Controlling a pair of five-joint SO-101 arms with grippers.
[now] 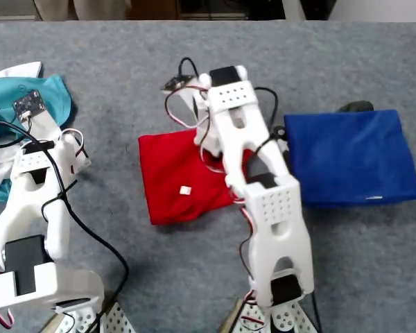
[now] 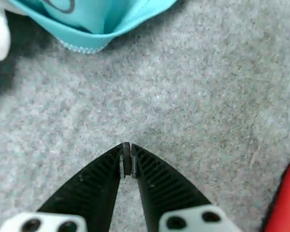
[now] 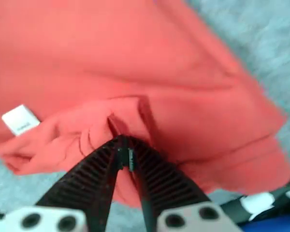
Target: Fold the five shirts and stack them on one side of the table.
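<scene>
Your right gripper [image 3: 124, 158] had its fingertips pressed together on a bunched fold of the red shirt [image 3: 135, 58], which lay in the middle of the grey table [image 1: 125, 69]. Your left gripper [image 2: 126, 164] was pressed together on nothing, over bare table near the teal shirt [image 2: 101, 24]. You had the folded blue shirt [image 1: 350, 156] lying beside the red one.

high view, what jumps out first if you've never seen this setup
The red shirt lies mid-table, and the right gripper is shut on a bunched fold of it. Next to it, on the right arm's side, lies a folded blue shirt. A teal shirt is heaped on the left arm's side, near the left gripper, which is shut over bare table.
</scene>
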